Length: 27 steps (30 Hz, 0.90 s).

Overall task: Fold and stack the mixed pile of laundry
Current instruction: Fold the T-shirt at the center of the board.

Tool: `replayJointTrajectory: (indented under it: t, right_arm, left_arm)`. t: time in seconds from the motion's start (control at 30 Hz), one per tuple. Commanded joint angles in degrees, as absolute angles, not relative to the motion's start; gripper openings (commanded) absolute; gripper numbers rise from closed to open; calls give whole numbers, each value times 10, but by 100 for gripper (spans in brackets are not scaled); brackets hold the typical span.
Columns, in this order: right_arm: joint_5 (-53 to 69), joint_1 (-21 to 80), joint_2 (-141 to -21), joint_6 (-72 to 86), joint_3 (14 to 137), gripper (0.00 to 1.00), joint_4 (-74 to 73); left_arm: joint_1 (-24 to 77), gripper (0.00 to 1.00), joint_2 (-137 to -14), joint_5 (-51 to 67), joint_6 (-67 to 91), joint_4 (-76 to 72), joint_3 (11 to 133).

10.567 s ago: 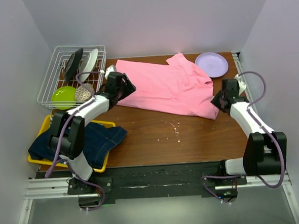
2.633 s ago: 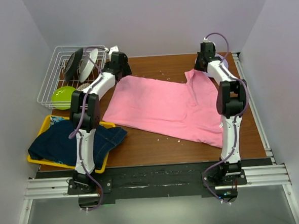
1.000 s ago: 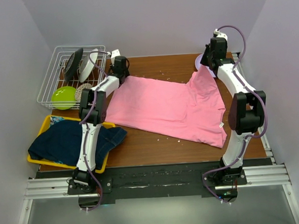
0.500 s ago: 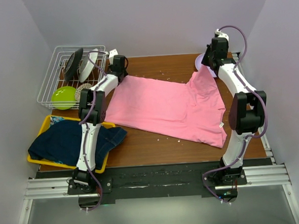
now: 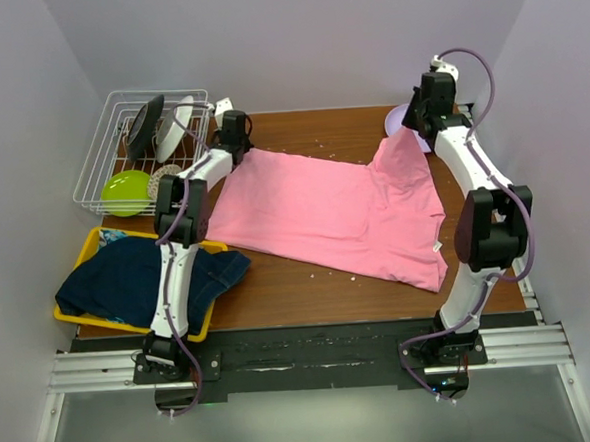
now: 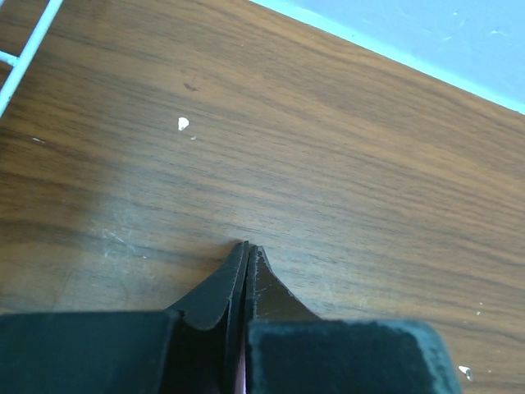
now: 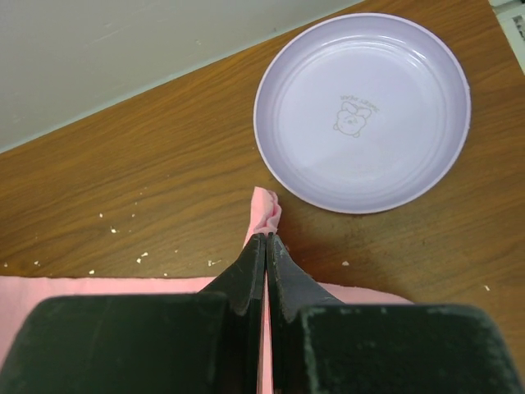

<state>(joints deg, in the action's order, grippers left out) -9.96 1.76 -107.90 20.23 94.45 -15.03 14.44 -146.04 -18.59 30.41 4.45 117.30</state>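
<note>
T-shirt (image 5: 325,214), pink, spread across worktop (image 5: 279,292), long axis left to right. Left jaws clenched on its upper-left corner, right jaws pinching upper-right corner beside lilac plate (image 7: 362,111); cloth trails down-frame from both.

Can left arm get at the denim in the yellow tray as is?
Probably not yet: the left gripper is shut on a far corner of the pink T-shirt. The denim jacket itself lies uncovered.

— Any readable text, labels, brands or numbers?
— None legible. Only a small printed cartoon emblem (image 7: 354,116) at the centre of the lilac plate (image 7: 303,98) on the table, with tiny lettering above it, too small to make out.
</note>
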Motion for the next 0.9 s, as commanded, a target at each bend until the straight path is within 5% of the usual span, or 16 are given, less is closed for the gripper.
replayJointTrajectory:
  t: [0.0, 0.87]
  right_arm:
    - [-162, 11, -1034, 222, 932, 0, -175]
    - [-269, -18, -792, 368, 642, 0, -316]
  left_arm:
    - [138, 0, -1411, -162, 299, -31, 1128]
    - [126, 0, -1239, -196, 310, -116, 921]
